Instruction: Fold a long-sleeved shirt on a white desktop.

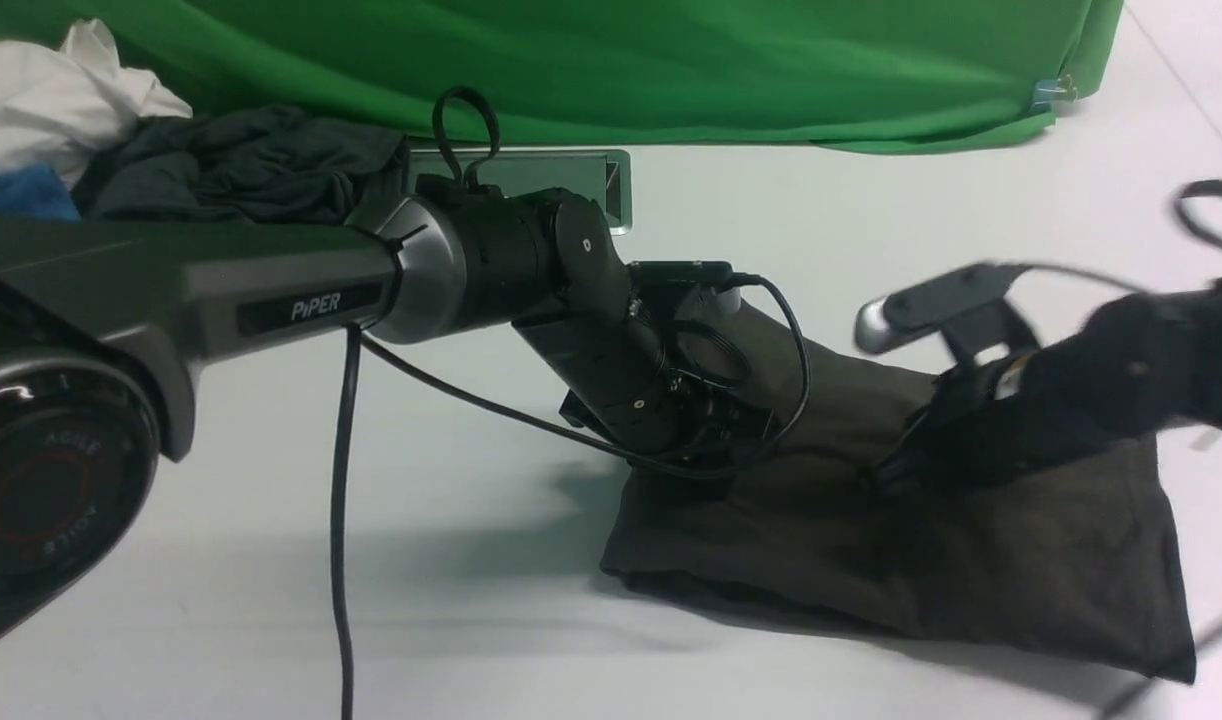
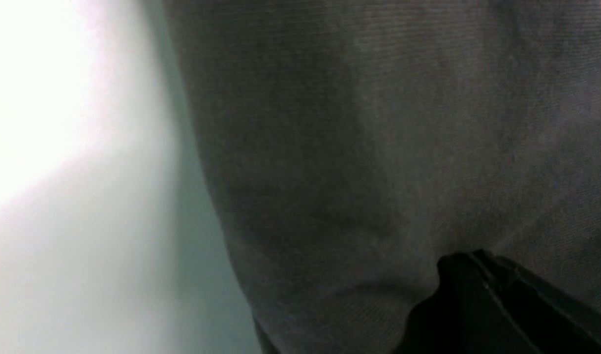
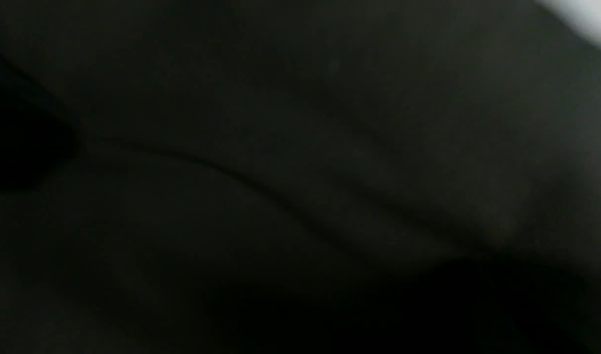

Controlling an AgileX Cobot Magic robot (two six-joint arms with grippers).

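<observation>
The folded dark charcoal-brown cotton shirt (image 1: 971,540) lies on the white table (image 1: 471,600), with both pincers pressed into the cloth away from its upper edge. The left pincer (image 1: 716,440) and right pincer (image 1: 886,475) are clamped tight, seemingly pinching cloth. The left arm (image 1: 271,290) reads "PiPER".

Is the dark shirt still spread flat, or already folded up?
Folded. The long-sleeved shirt lies as a compact doubled bundle on the white desktop, no sleeves showing, with layered edges along its near side.

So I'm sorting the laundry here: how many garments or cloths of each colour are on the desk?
Dark charcoal-brown long-sleeved shirt: 1
Dark slate-grey garment: 1
Blue garment: 1
White cloth: 1
Green backdrop cloth: 1
Total: 5
</observation>
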